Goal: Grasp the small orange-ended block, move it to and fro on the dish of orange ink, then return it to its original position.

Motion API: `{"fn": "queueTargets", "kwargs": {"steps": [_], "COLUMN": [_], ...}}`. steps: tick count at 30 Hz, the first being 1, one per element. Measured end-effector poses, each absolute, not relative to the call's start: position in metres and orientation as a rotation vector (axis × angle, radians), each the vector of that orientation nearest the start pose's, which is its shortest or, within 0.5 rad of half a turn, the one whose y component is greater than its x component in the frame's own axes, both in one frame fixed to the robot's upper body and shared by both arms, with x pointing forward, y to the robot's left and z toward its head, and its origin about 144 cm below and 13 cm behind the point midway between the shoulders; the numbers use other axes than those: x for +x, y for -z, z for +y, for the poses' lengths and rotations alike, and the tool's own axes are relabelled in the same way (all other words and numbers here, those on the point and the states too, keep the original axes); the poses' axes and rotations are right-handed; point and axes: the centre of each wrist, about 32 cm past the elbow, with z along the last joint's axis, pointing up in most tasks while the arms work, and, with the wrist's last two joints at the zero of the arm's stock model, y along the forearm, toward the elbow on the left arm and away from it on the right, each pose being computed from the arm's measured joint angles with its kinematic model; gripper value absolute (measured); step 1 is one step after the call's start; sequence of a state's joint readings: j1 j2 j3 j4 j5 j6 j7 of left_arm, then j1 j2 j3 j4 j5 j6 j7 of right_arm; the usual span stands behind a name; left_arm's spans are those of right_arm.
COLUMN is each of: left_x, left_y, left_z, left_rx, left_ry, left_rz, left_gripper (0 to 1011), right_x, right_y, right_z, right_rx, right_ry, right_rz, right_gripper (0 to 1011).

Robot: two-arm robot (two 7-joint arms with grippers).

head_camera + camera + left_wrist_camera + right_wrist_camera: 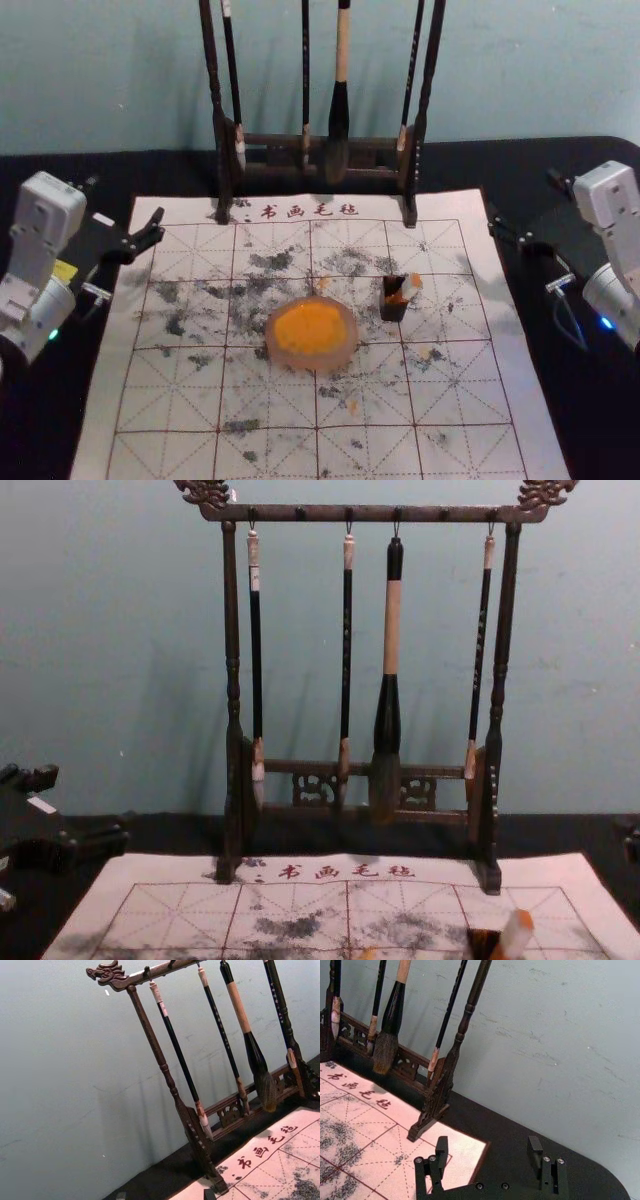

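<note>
Judge the task to be at its opening step, the grasp, going by two released end effectors; cannot rule out a finished cycle from placement alone. Find a small white block with an orange end (514, 937) at the lower right of the chest view, tilted at a small dark open holder (393, 309); cannot tell whether inside or leaning on it. Note a round, pale pink dish of orange ink (316, 363) near the holder, just below centre in the head view.

Find the right end effector (522, 199) at the right of the head view, fingers spread, grasping nothing. Find the left end effector (126, 199) at the left of the same view, likewise spread and unloaded.

Recommend next: approach with the right, being nearer; close on the block clear of the inked end, and lift without tipping the holder.

Read reddish characters 书画毛毡 (calligraphy and painting felt) along the top of the white gridded mat (165, 400). Observe small vertical characters on the dark-handled brushes (347, 645), hanging from a carved dark wooden rack (232, 630); cannot read them. Note a yellow label (65, 271) on the left arm, also illegible. Cannot identify any brand.
</note>
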State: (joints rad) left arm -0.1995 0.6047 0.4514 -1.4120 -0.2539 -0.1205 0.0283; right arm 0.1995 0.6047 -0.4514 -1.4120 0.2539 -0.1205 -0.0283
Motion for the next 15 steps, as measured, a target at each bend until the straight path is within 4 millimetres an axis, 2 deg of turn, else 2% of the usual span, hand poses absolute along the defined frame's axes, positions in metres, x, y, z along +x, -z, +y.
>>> {"fn": "queueTargets", "kwargs": {"steps": [15], "left_x": [0.4886], "left_y": [-1.1398], "left_z": [0.3097], "left_rx": [0.304], "left_ry": [-1.248], "left_rz": [-0.285], "left_gripper": [1001], "right_x": [0.4886], "right_y": [-1.1398], "right_z": [-0.3097], "right_rx": [-0.305], "right_ry": [1.248], "right_rz": [-0.285], "right_gripper": [1003]}}
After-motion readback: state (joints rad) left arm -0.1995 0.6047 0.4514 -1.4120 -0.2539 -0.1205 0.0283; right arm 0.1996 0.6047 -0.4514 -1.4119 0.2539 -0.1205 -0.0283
